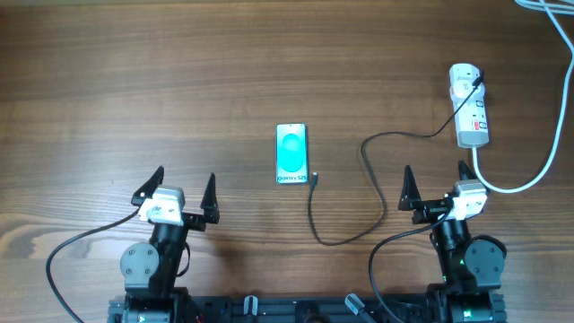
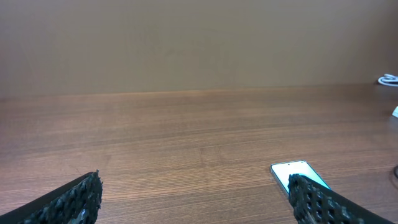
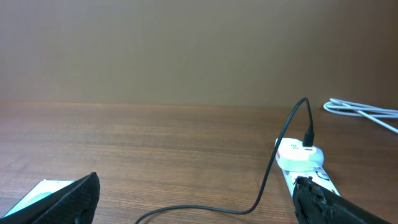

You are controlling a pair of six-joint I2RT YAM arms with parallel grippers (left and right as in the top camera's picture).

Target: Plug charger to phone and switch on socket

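The phone [image 1: 291,153] lies flat mid-table with a cyan-green screen; it also shows at the lower right of the left wrist view [image 2: 292,172] and the lower left of the right wrist view [image 3: 40,191]. The charger cable [image 1: 377,184] runs from the white socket strip [image 1: 469,106] in a loop, its plug tip [image 1: 315,179] lying just right of the phone's near end. The socket and cable show in the right wrist view [image 3: 300,157] [image 3: 273,174]. My left gripper [image 1: 184,196] is open and empty, left of the phone. My right gripper [image 1: 436,184] is open and empty, near the socket.
A thick white cord [image 1: 538,170] curves from the socket to the table's right edge and top right corner. The robots' black cables [image 1: 72,251] lie near the front edge. A brown wall stands behind the table.
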